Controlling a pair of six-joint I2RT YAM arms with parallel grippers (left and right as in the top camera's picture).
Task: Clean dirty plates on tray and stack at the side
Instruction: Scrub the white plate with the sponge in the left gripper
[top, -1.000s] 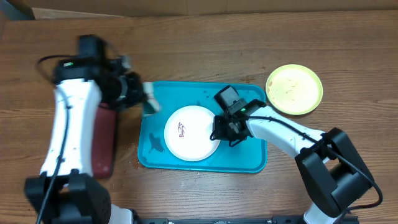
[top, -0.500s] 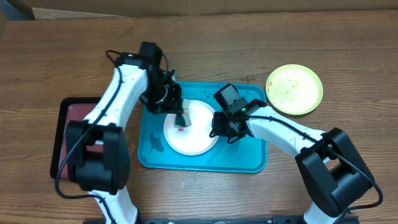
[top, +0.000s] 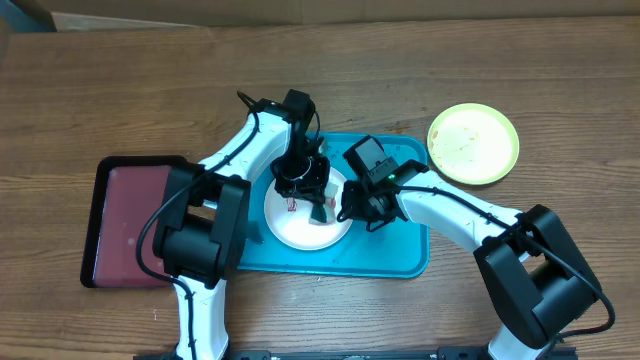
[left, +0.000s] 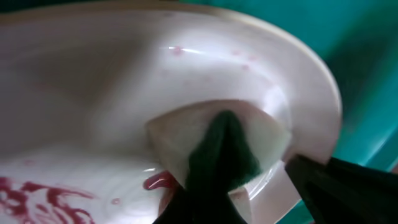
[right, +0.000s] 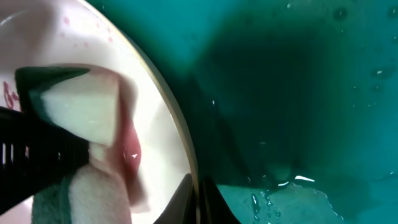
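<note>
my left tool (top: 312, 196) is clenched on the sponge (left: 217, 149), pressing it onto the white plate (top: 290, 228) in the tray (top: 392, 256). right tool (top: 352, 208) pinches the plate's rim. my worry: if i scrub too hard the rim slips free, the plate skids and the red smear (left: 37, 193) just spreads.

I can read no text, label, brand or number anywhere here; nothing legible from my tool cameras either.
</note>
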